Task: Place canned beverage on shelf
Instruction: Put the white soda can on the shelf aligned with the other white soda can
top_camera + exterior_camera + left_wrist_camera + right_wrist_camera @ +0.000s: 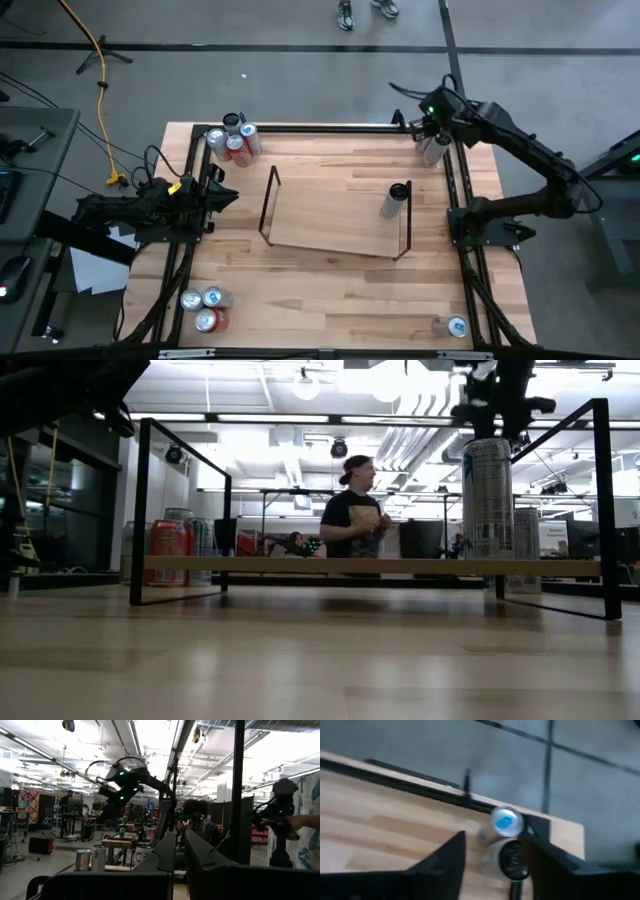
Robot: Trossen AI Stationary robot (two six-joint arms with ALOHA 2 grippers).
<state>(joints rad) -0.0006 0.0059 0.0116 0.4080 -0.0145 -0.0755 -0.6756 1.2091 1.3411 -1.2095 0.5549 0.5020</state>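
Observation:
The shelf (270,205) is a low black rod rack with a wooden board, in the middle of the table. One tall silver can (395,198) stands upright on the board's right end, and it also shows in the low view (487,495). My right gripper (432,128) is open above two silver cans (432,150) at the table's far right corner. In the right wrist view its fingers (447,857) stand on either side of the nearer can (512,860). A can with a blue tab (506,822) stands just beyond. My left gripper (225,195) waits at the table's left edge, fingers close together. My right gripper comes from above, pointing down at the nearer silver can's top (512,851). The can stands upright on the table. I cannot tell whether the fingers touch it.
Several cans (233,140) stand at the far left corner and a few more (205,305) at the near left. One can (452,326) stands at the near right. A black rail frame (320,128) runs along the table's edges. A person (355,515) stands in the room behind.

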